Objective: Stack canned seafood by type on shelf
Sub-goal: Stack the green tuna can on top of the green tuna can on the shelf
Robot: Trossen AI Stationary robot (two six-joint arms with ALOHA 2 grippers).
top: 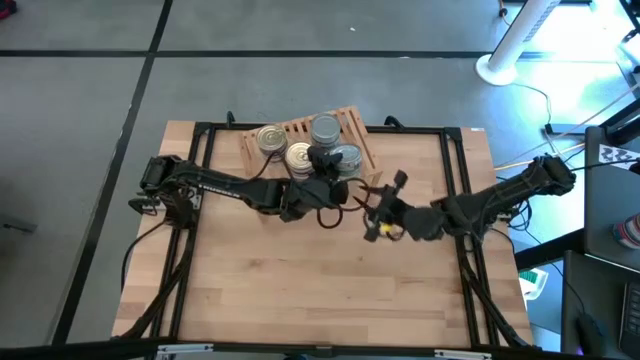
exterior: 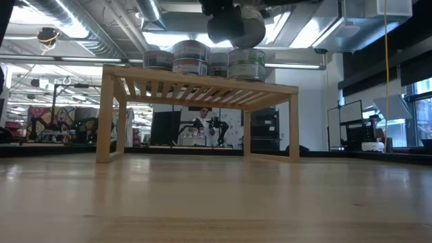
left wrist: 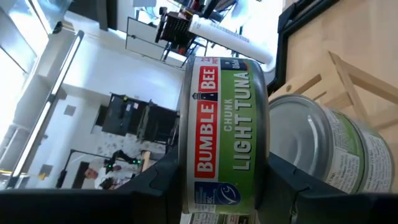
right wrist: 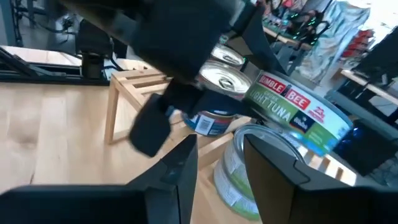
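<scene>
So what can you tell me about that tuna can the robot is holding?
The tuna can is a short round metal tin with a red and green paper label reading "Bumble Bee Chunk Light Tuna". The left gripper has its jaws clamped on it, holding it in the air just above the wooden shelf. Below it on the shelf stands another tin with a dull silver lid. Whether the two tins touch is hard to tell.
</scene>
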